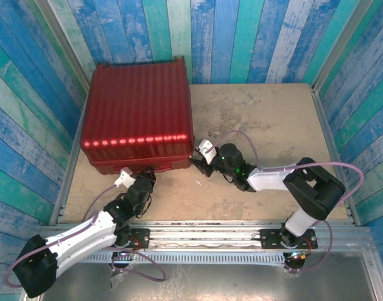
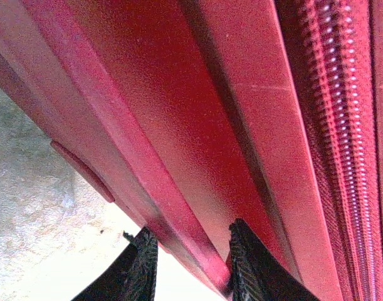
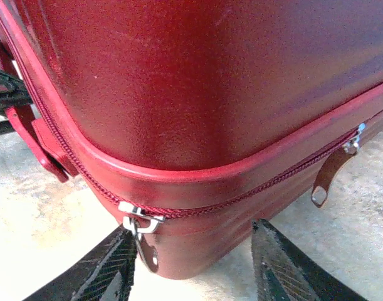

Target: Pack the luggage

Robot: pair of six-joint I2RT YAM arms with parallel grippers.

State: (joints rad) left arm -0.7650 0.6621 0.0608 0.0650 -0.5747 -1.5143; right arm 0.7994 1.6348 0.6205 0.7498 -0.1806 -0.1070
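Note:
The luggage [image 1: 138, 116], a dark-red ribbed hard-shell case, lies closed on the left back part of the table. My left gripper [image 1: 147, 175] is at its near long side. In the left wrist view the left gripper [image 2: 194, 260] has its fingers on either side of the carry handle of the luggage [image 2: 197, 125] and grips it. My right gripper [image 1: 196, 160] is at the near right corner. In the right wrist view the right gripper [image 3: 194, 263] stands open astride that corner of the luggage [image 3: 210, 81], and a silver zipper pull [image 3: 143, 241] hangs beside its left finger.
A second zipper pull [image 3: 329, 175] hangs further along the zip on the right. A red tab [image 3: 37, 141] sticks out from the case's side. The sandy tabletop [image 1: 260, 125] stretches right of the case, framed by a metal rim [image 1: 332, 135] and blue plank walls [image 1: 241, 37].

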